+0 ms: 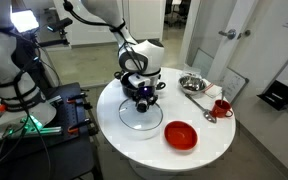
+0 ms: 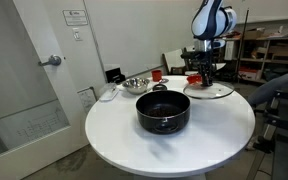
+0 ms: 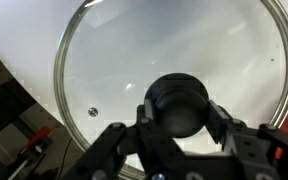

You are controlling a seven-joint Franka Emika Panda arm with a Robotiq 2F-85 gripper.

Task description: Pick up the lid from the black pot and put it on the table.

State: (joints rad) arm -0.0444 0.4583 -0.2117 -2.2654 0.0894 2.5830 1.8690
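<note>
The round glass lid (image 3: 124, 60) with a metal rim fills the wrist view. Its dark knob (image 3: 177, 100) sits between the fingers of my gripper (image 3: 177, 112), which is shut on it. In both exterior views the lid (image 1: 144, 120) (image 2: 214, 91) is held up above the white table (image 1: 209, 140) (image 2: 134, 140), under my gripper (image 1: 141, 98) (image 2: 203, 76). The black pot (image 2: 163, 111) stands uncovered near the table's middle, apart from the lid. In an exterior view the pot (image 1: 154, 79) is partly hidden behind my gripper.
A red bowl (image 1: 181, 134) sits near the lid at the table edge. A shiny steel bowl (image 1: 192, 83) (image 2: 136, 84) and a red cup (image 1: 222, 107) (image 2: 157, 74) stand across the table. A spoon-like utensil (image 1: 201, 104) lies between them. Equipment crowds the floor beside the table (image 1: 29, 115).
</note>
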